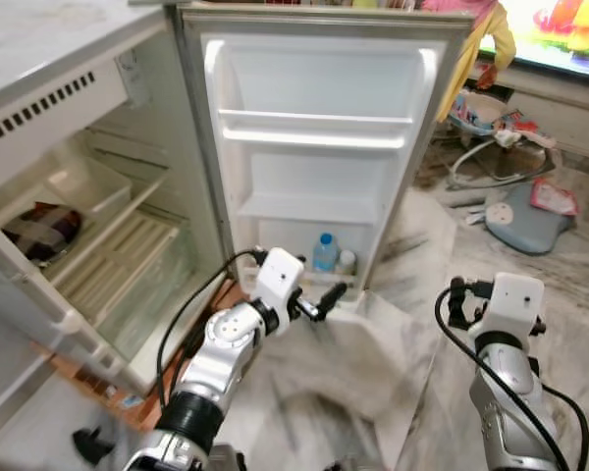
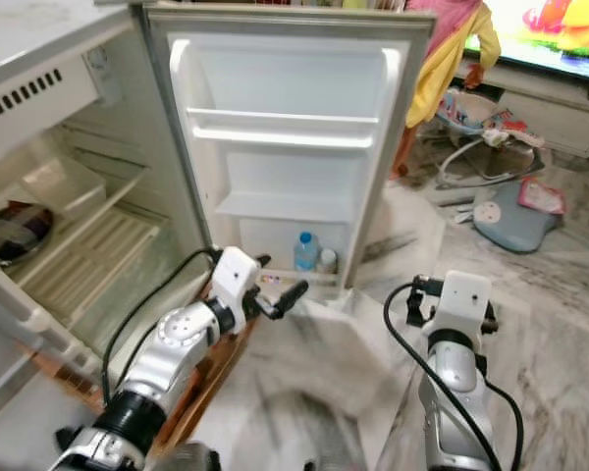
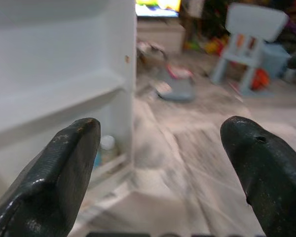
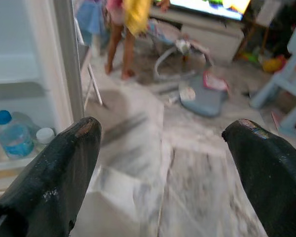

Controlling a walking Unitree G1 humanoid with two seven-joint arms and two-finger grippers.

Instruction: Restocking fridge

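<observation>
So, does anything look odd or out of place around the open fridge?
Nothing is spilled or broken. The fridge door is nearly bare: only a blue-capped bottle and a small white-lidded jar on its bottom shelf. A baby bouncer stands on the floor behind.

I am in a home, in a room where a family lives. My fridge stands open on a marble floor. Past the fridge door a TV shows a cartoon. Near it are a baby bouncer, a small blue chair and a person in yellow.
</observation>
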